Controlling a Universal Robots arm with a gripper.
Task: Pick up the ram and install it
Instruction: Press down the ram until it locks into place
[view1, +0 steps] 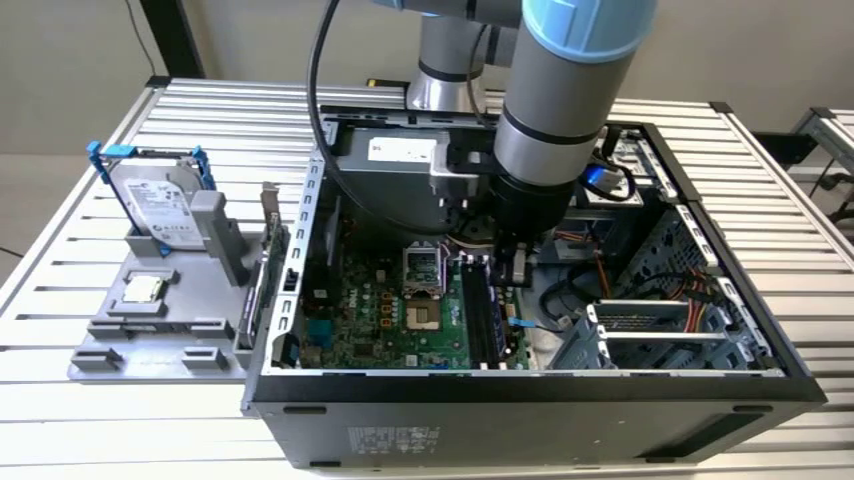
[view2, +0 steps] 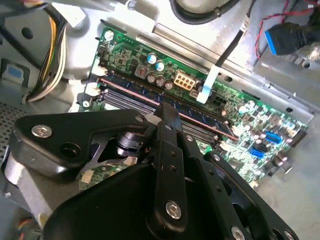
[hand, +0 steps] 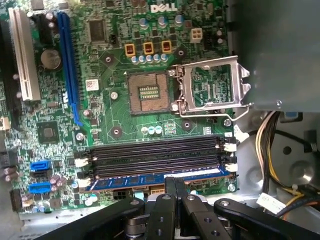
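Slatted aluminium tabletop (view1: 120, 400) carries your open black computer case (view1: 534, 385); a grey parts tray (view1: 147, 345) with a silver hard drive in blue brackets (view1: 154, 205) sits at the case's nine o'clock in the exterior view. You'll find the thin bluish ram stick (hand: 150, 179) lying along the outermost black memory slot on the green motherboard (hand: 115, 120), seated there as far as you can tell. Your black gripper (hand: 175, 187) has its fingers drawn close together, tips at the stick's upper edge; whether they clamp it is unclear.

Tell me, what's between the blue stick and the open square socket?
In the first wrist view, empty black memory slots lie between the ram and the CPU socket.
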